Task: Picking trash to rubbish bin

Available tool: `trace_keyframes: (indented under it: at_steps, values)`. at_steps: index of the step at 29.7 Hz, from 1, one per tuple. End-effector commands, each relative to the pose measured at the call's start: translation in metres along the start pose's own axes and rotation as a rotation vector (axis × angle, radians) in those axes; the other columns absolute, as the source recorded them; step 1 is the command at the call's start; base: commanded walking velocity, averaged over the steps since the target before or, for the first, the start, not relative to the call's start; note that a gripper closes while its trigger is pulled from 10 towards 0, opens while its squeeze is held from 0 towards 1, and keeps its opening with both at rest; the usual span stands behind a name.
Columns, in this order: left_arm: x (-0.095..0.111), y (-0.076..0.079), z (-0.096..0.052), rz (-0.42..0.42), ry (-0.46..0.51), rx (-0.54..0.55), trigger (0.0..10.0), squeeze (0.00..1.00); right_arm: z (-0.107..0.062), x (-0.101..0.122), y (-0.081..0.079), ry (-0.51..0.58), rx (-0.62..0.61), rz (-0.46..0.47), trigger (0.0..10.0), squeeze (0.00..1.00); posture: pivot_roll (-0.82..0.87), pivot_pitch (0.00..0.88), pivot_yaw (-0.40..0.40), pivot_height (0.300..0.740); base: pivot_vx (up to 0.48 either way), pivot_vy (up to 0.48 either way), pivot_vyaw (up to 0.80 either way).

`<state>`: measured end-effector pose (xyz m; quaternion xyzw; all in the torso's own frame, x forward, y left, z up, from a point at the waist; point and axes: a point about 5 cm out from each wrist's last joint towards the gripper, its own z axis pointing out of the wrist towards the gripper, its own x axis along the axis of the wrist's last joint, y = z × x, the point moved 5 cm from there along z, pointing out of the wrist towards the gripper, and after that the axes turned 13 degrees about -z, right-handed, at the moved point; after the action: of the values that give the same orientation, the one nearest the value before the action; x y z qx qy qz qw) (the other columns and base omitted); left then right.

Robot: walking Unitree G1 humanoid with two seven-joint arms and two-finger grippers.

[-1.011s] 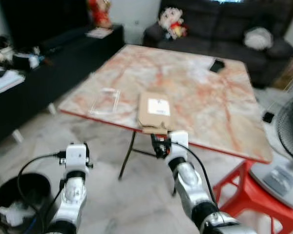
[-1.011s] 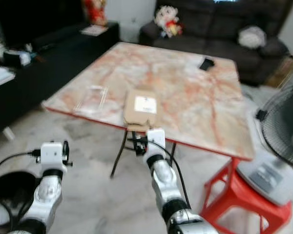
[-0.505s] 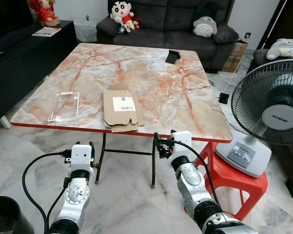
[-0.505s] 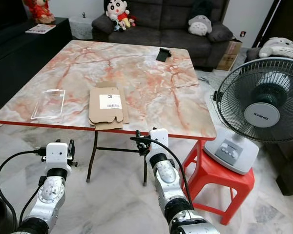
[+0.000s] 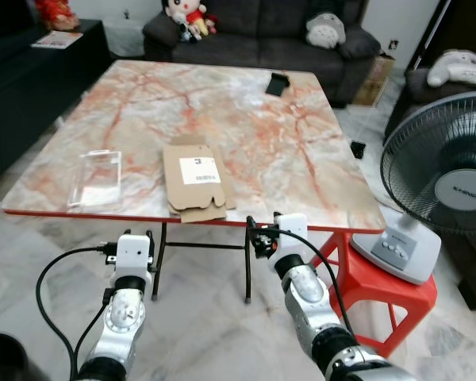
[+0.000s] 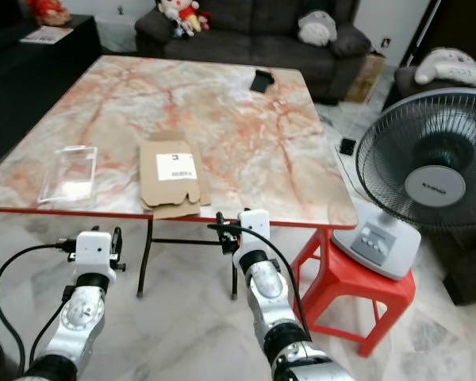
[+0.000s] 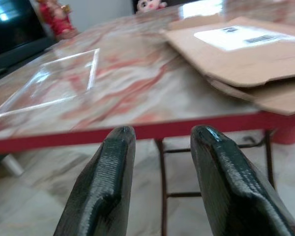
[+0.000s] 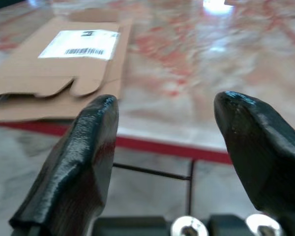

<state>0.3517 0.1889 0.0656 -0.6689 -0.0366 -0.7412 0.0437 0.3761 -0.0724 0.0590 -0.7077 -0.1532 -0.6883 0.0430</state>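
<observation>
View: it swings round since a second ago, the black bin slips out at the lower left and the marble table point(image 5: 301, 167) sits square ahead — the camera turns, the trash stays put.
Meaning: judged lined up for a pick; nothing lifted yet.
Trash: flattened cardboard box point(image 5: 193, 179), white label up, at the near edge; clear plastic tray point(image 5: 94, 176) just beside it.
Left gripper point(image 7: 160, 147): fingers apart, empty, below the edge.
Right gripper point(image 8: 164, 123): spread wide, empty.

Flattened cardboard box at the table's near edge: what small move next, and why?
Probably ease the right gripper forward toward the flattened cardboard box. Its fingers are open and empty, just in front of the table edge, and the box's flap overhangs that edge, closest to this arm.
</observation>
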Motion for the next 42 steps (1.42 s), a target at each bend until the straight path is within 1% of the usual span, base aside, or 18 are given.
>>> trace_keyframes:
  at_steps: [1, 14, 16, 22, 28, 31, 34, 35, 36, 37, 40, 42]
  values:
    - [0.001, -0.003, 0.001, 0.012, 0.000, -0.002, 10.0, 0.00, 0.002, 0.004, -0.004, 0.009, 0.004, 0.012, 10.0, 0.00, -0.01, 0.000, -0.057, 0.740, 0.000, 0.000, -0.80]
    - [0.003, 0.001, 0.001, 0.020, 0.010, -0.021, 10.0, 0.00, 0.003, 0.005, -0.005, 0.012, 0.004, 0.016, 10.0, 0.00, -0.01, 0.000, -0.056, 0.740, 0.000, 0.000, -0.80]
    - [0.004, 0.002, 0.001, 0.025, 0.014, -0.029, 10.0, 0.00, 0.003, 0.006, -0.005, 0.022, 0.000, 0.029, 10.0, 0.00, -0.01, 0.000, -0.054, 0.740, 0.000, 0.000, 0.00]
    - [0.007, 0.007, 0.002, 0.056, 0.026, -0.055, 10.0, 0.00, 0.003, 0.006, -0.005, 0.023, 0.006, 0.030, 10.0, 0.00, -0.01, 0.000, -0.054, 0.740, 0.000, 0.000, 0.00]
    - [0.015, 0.014, 0.005, 0.116, 0.056, -0.098, 10.0, 0.00, 0.002, 0.005, -0.008, 0.019, 0.015, 0.031, 10.0, 0.00, -0.01, 0.002, -0.052, 0.740, 0.000, 0.000, 0.00]
    - [0.015, 0.016, 0.005, 0.135, 0.057, -0.108, 10.0, 0.00, 0.002, 0.005, -0.008, 0.019, 0.017, 0.032, 10.0, 0.00, -0.01, 0.003, -0.051, 0.740, 0.000, 0.000, 0.00]
    - [0.015, 0.018, 0.005, 0.171, 0.055, -0.121, 10.0, 0.00, 0.002, 0.005, -0.009, 0.018, 0.018, 0.033, 10.0, 0.00, -0.01, 0.001, -0.050, 0.740, 0.000, 0.000, 0.00]
    - [0.013, 0.021, 0.004, 0.197, 0.051, -0.139, 10.0, 0.00, 0.002, 0.004, -0.009, 0.017, 0.020, 0.033, 10.0, 0.00, -0.01, 0.000, -0.049, 0.740, 0.000, 0.000, 0.00]
    - [0.012, 0.023, 0.003, 0.215, 0.047, -0.158, 10.0, 0.05, 0.002, 0.004, -0.009, 0.016, 0.021, 0.033, 10.0, 0.00, -0.01, 0.000, -0.049, 0.740, 0.000, 0.000, 0.00]
    - [0.010, 0.027, 0.002, 0.242, 0.041, -0.186, 10.0, 1.00, 0.002, 0.004, -0.010, 0.016, 0.022, 0.033, 10.0, 0.00, -0.01, 0.000, -0.049, 0.740, 0.000, 0.000, 0.00]
    - [0.003, 0.035, -0.002, 0.315, 0.026, -0.249, 10.0, 1.00, 0.002, 0.004, -0.010, 0.015, 0.023, 0.034, 10.0, 0.00, -0.01, 0.000, -0.047, 0.740, 0.000, 0.000, 0.00]
    - [0.000, 0.037, -0.004, 0.347, 0.018, -0.267, 10.0, 1.00, 0.002, 0.004, -0.010, 0.015, 0.024, 0.034, 10.0, 0.00, -0.01, 0.000, -0.047, 0.740, 0.000, 0.000, 0.00]
